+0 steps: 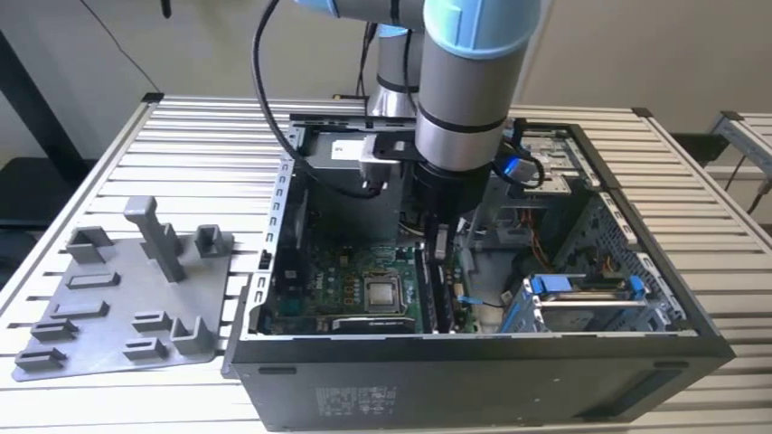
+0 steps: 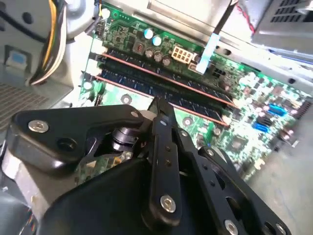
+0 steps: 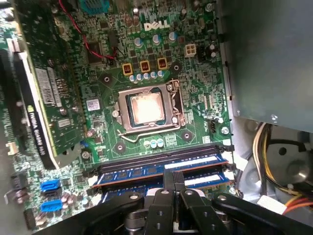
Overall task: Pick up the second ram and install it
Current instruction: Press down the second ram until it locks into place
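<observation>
Inside the open computer case (image 1: 483, 348), my gripper (image 1: 442, 253) hangs low over the memory slots on the motherboard (image 3: 195, 73). Two dark blue sticks with white labels lie side by side in those slots. The second ram (image 3: 203, 180) (image 2: 122, 80) is the one right under my gripper (image 3: 173, 177) (image 2: 161, 105). The other stick (image 3: 146, 171) sits farther from the processor socket (image 3: 146, 107). My fingers are shut together, and their tips meet at the middle of the second ram's top edge. The fingers' closing line runs along the stick, not across it.
A grey holder plate (image 1: 121, 307) with upright blocks lies on the slatted table at the exterior view's left. In the case, a graphics card (image 3: 39, 107) stands in front of the socket, and a metal box (image 3: 269, 58) with yellow and orange cables (image 3: 264, 147) crowds the slots' end.
</observation>
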Controlling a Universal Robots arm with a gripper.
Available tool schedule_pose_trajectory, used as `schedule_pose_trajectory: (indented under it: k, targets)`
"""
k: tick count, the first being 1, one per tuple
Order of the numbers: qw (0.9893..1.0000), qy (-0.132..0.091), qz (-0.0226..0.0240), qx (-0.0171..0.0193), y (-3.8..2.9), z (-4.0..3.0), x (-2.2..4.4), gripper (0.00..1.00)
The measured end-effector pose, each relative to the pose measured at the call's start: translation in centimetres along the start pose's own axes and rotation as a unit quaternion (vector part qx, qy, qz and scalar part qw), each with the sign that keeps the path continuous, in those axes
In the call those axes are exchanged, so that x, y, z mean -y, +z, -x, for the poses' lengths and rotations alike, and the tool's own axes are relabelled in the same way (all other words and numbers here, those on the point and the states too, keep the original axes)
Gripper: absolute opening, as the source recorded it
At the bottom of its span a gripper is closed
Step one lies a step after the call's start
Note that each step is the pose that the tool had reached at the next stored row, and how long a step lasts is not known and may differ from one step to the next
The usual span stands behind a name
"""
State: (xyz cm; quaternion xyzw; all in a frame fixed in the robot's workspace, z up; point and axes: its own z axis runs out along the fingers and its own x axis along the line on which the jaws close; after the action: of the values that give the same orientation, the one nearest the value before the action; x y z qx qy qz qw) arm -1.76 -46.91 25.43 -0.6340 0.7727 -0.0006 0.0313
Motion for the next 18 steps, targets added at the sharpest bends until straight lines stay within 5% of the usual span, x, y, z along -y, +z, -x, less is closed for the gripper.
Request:
schedule_pose_trajectory:
  k: [3,18]
  targets:
    - [1.0,0.0,0.0,0.0,-1.3,0.06,0.05,0.11]
    - [1.0,0.0,0.0,0.0001,-1.93,0.09,0.08,0.11]
